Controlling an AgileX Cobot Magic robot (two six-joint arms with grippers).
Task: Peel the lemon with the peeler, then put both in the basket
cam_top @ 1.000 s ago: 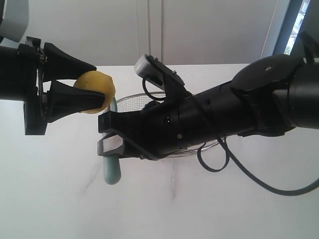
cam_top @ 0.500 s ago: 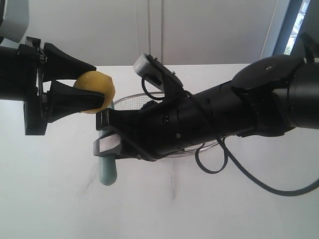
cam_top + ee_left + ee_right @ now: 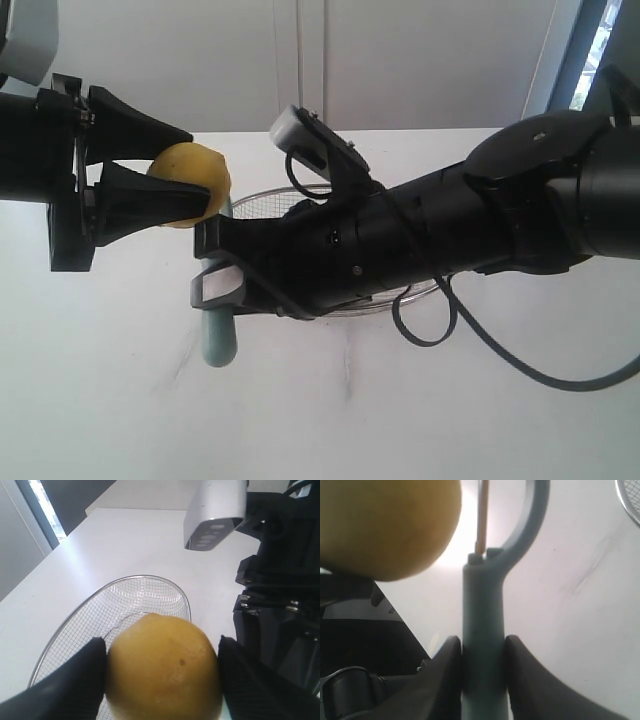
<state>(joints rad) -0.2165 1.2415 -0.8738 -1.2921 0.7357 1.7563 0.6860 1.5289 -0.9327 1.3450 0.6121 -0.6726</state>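
Yellow lemon (image 3: 192, 183) is clamped in my left pincer (image 3: 190, 172), up in the air above the white tabletop (image 3: 110, 390). The two black fingers (image 3: 75, 687) press on opposite sides of it. Through the left wrist camera the fruit fills the gap between them, and the skin on the side I see looks whole, with one small dark speck.

My right pincer (image 3: 212, 262) reaches across the middle and is closed on the pale teal handle of the peeler (image 3: 219, 340). The handle runs between its fingers, and in the exterior view the handle's butt end pokes out below the pincer. Through the right wrist camera the forked head and thin blade rise just beside the lemon. I cannot tell whether the blade touches the skin.

Behind the lemon and the peeler, the silver wire-mesh basket (image 3: 275, 203) rests on the tabletop, largely hidden by the right arm.
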